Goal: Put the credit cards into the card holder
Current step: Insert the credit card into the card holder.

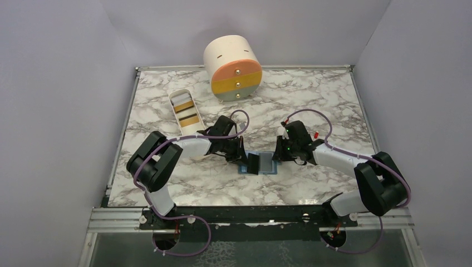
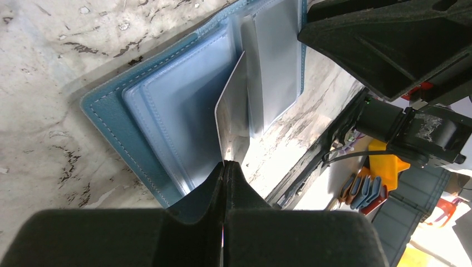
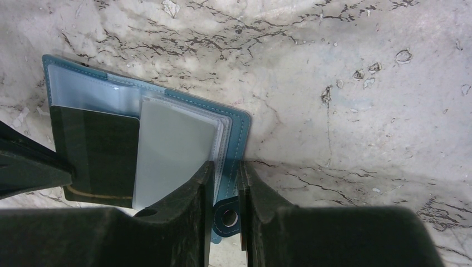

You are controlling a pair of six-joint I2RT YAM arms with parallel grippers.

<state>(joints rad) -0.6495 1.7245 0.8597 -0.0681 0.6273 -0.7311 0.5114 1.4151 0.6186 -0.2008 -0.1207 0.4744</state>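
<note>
Left fingers pinch the thin, stiff, slick credit card by its long edge over the floppy card holder lying open mid-frame, its right edge apparently clamped by right fingers.

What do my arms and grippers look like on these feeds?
The left arm and right arm have chunky black joints and white links, each trailed by a looping purple cable. A green light glows at the right wrist. The left gripper and right gripper are matte black and wedge-shaped.
</note>
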